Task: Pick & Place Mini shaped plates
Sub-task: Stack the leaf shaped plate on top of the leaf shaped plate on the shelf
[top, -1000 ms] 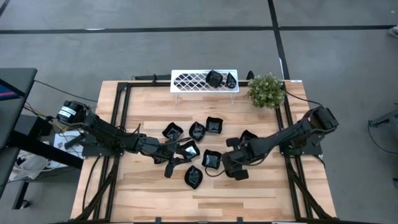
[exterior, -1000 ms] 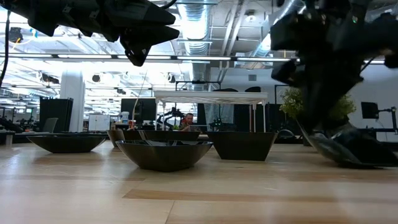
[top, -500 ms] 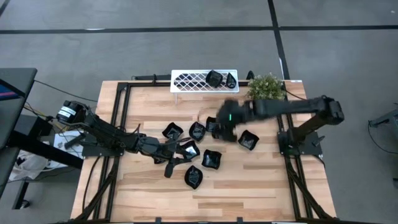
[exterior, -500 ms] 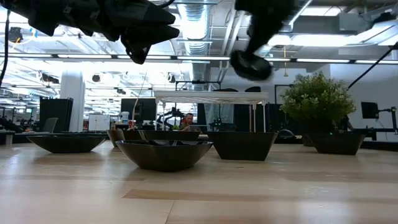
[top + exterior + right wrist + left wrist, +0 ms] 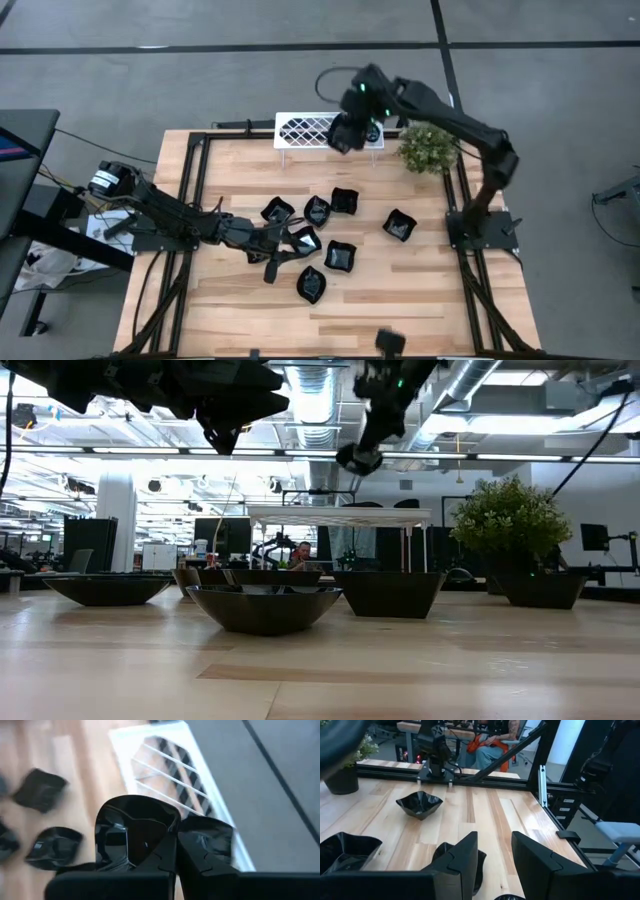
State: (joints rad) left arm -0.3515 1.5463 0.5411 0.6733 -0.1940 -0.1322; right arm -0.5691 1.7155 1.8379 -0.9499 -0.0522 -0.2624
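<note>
Plates are only partly moved: two sit on the white lattice rack (image 5: 310, 129) at its right end (image 5: 372, 128), and the right gripper (image 5: 345, 132) hovers over the same end of the rack with a third plate. In the right wrist view its jaws are shut on the rim of that glossy black plate (image 5: 131, 832), with the rack's lattice below and beyond it.

Six plates still lie on the tabletop (image 5: 420, 290): three in a short row near the middle (image 5: 277, 211), (image 5: 317, 210), (image 5: 344, 200), one off alone toward the right (image 5: 399, 225), and two nearer the front (image 5: 339, 256), (image 5: 312, 284). A seventh (image 5: 303, 241) sits at the left gripper (image 5: 290, 250), which is well above the cluster; its jaws stand apart in the left wrist view and I see nothing held between them, though a plate (image 5: 445, 855) lies just beyond the fingers.

Judging from this, the task is at an early stage: two plates are placed, one is about to be set down, and about seven remain. The rack is the only container in use, and most of its lattice is bare. A potted plant (image 5: 428, 146) stands beside the rack's right end and holds no plates.
</note>
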